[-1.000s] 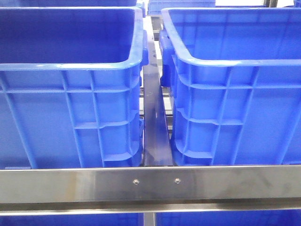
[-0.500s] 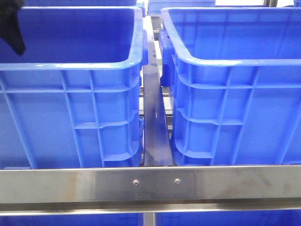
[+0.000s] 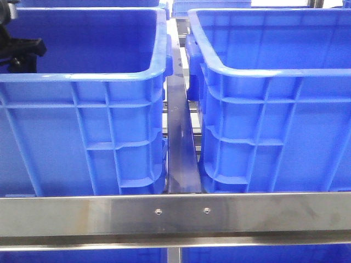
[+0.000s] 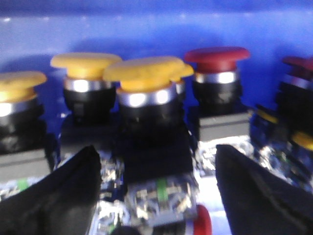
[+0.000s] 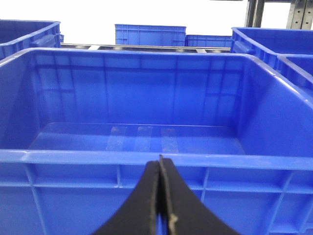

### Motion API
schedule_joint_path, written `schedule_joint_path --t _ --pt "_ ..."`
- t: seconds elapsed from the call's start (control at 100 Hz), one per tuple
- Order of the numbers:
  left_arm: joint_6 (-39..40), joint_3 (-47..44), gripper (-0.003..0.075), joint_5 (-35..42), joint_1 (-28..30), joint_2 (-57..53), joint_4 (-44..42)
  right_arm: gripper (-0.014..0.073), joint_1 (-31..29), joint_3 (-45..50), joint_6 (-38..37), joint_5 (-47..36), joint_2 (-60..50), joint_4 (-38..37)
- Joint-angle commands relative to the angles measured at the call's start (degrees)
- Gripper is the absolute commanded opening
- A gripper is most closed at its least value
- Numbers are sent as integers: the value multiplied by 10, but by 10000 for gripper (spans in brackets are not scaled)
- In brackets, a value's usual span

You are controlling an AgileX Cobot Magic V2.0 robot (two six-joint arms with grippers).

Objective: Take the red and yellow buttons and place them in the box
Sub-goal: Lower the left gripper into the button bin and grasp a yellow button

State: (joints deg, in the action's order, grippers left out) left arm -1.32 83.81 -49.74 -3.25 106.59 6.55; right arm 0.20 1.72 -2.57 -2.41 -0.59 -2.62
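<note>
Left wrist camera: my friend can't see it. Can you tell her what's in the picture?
The open left gripper frames a yellow button between its two black fingers, seen close up. More yellow buttons and a red button stand around it, all on black bases, against the blue crate wall.

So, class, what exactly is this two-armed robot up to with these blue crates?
The left gripper is open inside the left deep blue plastic crate, its black fingers either side of a yellow mushroom-capped push button. More yellow buttons and a dark red-capped push button stand close by. The right gripper is shut and empty, pointing at the empty blue plastic crate. Nothing has been lifted yet.
</note>
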Motion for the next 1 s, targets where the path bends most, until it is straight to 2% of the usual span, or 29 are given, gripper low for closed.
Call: schedule_joint_path --t 0.0,0.17,0.51,0.84,0.99 --pt "8 19 473 26 -4 -22 6 -62 1 -10 1 -41 -13 -5" --pt "8 19 447 41 -4 -21 6 -62 1 -10 1 -41 -13 -5" --pt "8 19 239 42 -4 -19 6 -62 1 -10 1 -41 -13 -5" --pt "0 19 237 40 -4 -36 6 -62 1 -10 1 -41 -13 -5" --pt "-71 19 237 25 -4 -70 40 -62 1 -10 1 -41 -13 -5"
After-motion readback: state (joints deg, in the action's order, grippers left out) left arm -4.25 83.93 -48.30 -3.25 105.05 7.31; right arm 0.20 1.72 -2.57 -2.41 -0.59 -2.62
